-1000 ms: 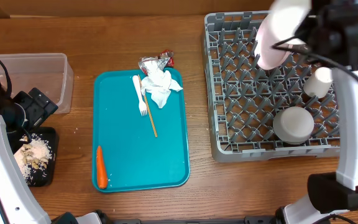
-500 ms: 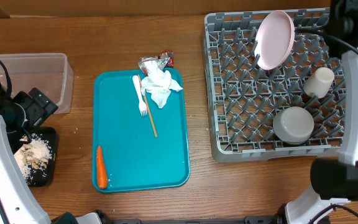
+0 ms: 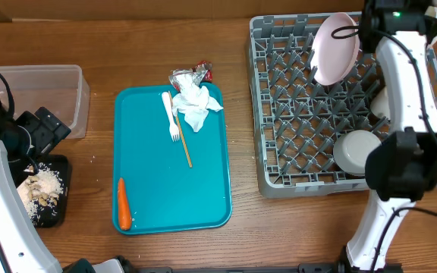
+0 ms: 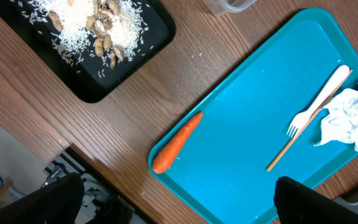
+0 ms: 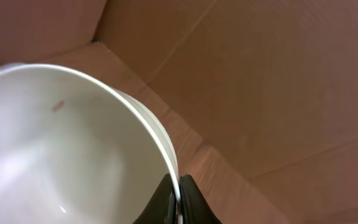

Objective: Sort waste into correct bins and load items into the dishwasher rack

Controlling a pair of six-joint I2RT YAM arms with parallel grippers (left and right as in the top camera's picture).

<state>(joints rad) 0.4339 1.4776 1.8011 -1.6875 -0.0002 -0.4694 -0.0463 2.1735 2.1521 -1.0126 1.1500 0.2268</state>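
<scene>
My right gripper (image 5: pixel 179 186) is shut on the rim of a white bowl (image 5: pixel 55 143). In the overhead view it (image 3: pixel 359 39) holds this bowl (image 3: pixel 334 49) tilted on edge over the back of the grey dishwasher rack (image 3: pixel 279 114). A second bowl (image 3: pixel 353 152) lies upside down in the rack, with a white cup (image 3: pixel 378 104) half hidden by my right arm. My left gripper (image 4: pixel 179 211) is open and empty left of the teal tray (image 4: pixel 253 124). The tray holds the fork (image 3: pixel 171 115), napkin (image 3: pixel 196 105), foil wrapper (image 3: pixel 188 75) and carrot (image 3: pixel 123 203).
A clear tub (image 3: pixel 48 95) stands at the far left, with a black tray (image 3: pixel 48 216) of rice and nuts (image 4: pixel 92 18) in front of it. A thin wooden stick (image 3: pixel 183 136) lies on the teal tray beside the fork. My right arm crosses the rack's right side.
The right arm has swung from the far right edge to lie across the rack's right side. The bowl is now held, tilted, over the rack's back. The left arm has not moved.
</scene>
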